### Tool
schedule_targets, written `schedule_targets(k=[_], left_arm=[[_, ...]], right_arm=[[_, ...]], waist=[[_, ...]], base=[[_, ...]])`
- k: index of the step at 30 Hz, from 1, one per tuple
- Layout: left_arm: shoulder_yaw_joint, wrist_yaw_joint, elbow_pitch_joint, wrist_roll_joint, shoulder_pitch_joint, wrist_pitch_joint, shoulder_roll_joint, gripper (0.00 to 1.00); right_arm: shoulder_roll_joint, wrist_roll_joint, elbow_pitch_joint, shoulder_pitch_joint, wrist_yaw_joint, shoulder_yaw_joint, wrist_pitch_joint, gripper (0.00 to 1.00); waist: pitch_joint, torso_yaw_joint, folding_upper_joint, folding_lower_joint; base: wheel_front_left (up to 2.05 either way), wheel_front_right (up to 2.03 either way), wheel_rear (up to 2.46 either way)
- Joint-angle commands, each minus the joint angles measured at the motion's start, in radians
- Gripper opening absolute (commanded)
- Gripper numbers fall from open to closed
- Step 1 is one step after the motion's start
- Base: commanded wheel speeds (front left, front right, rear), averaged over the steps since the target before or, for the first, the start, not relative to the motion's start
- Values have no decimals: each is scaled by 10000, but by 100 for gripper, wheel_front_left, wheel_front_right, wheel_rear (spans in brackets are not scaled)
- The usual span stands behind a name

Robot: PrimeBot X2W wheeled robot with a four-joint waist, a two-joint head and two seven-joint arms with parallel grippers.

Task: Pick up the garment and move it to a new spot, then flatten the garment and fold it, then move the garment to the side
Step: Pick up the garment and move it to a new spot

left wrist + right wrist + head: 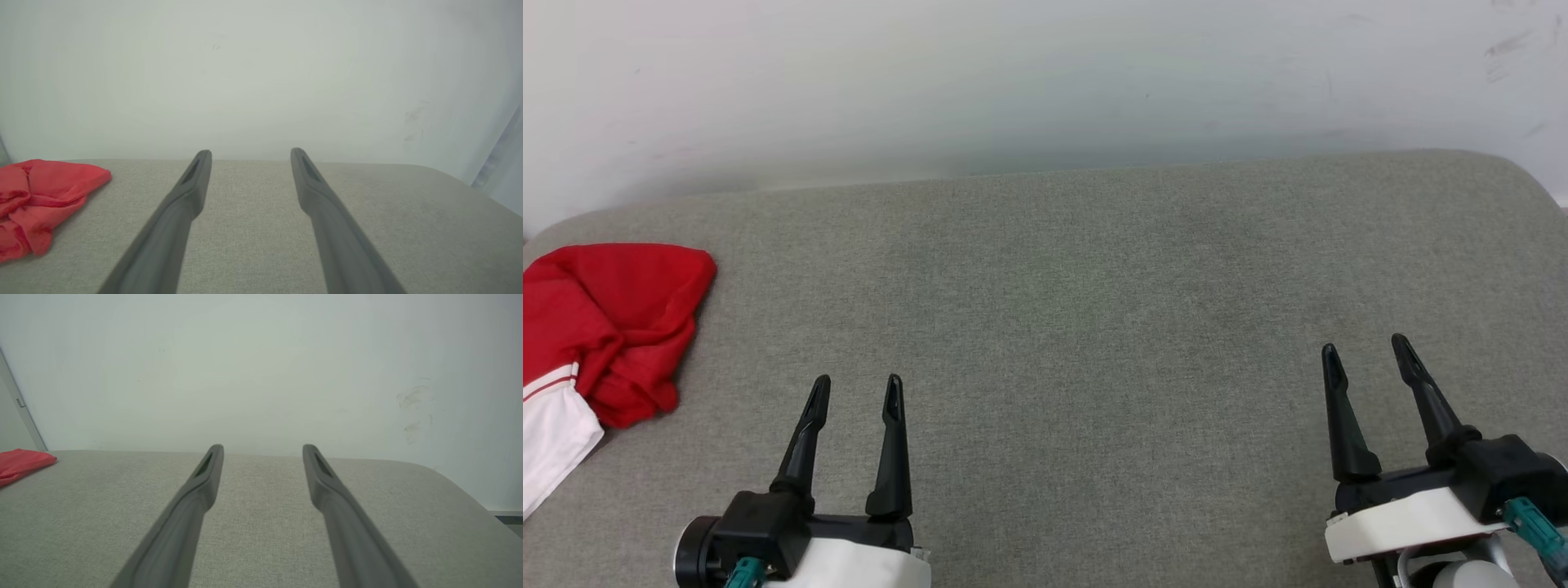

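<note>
The garment lies crumpled at the far left of the grey cushioned surface, bright red with a white sleeve and striped trim at its near end. The left wrist view has the garment at the left, and the right wrist view catches a red edge of the garment far left. My left gripper hovers open to the right of the cloth, apart from it, nothing between its fingers. My right gripper stands open at the lower right, far from the cloth.
A pale wall rises directly behind the surface. The surface's back corners are rounded, at the right and behind the cloth at the left. Bare grey fabric stretches between and beyond the two grippers.
</note>
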Motion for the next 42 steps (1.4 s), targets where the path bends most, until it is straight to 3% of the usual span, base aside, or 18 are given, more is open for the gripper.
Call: schedule_targets(k=[1,15,28,42], left_arm=[[-12,-15,-65,149,95,-48,-17,100],[235,-55,265,93,131,-84,-16,100],[869,50,435,148,132,-84,-18,100],[1025,-206,69,145,612,-84,-17,100]], right_arm=[[9,-186,-26,58,-3,26,-68,100],[9,-161,-40,154,-3,162,-92,100],[11,-162,-81,397,-3,774,-92,100],[9,-21,-15,527,-3,1326,-92,100]], waist=[[-3,2,0,-1],[-70,482,0,-1],[-116,2435,0,-1],[-467,4142,0,-1]], base=[[0,0,0],[0,0,0],[0,0,0],[0,0,0]])
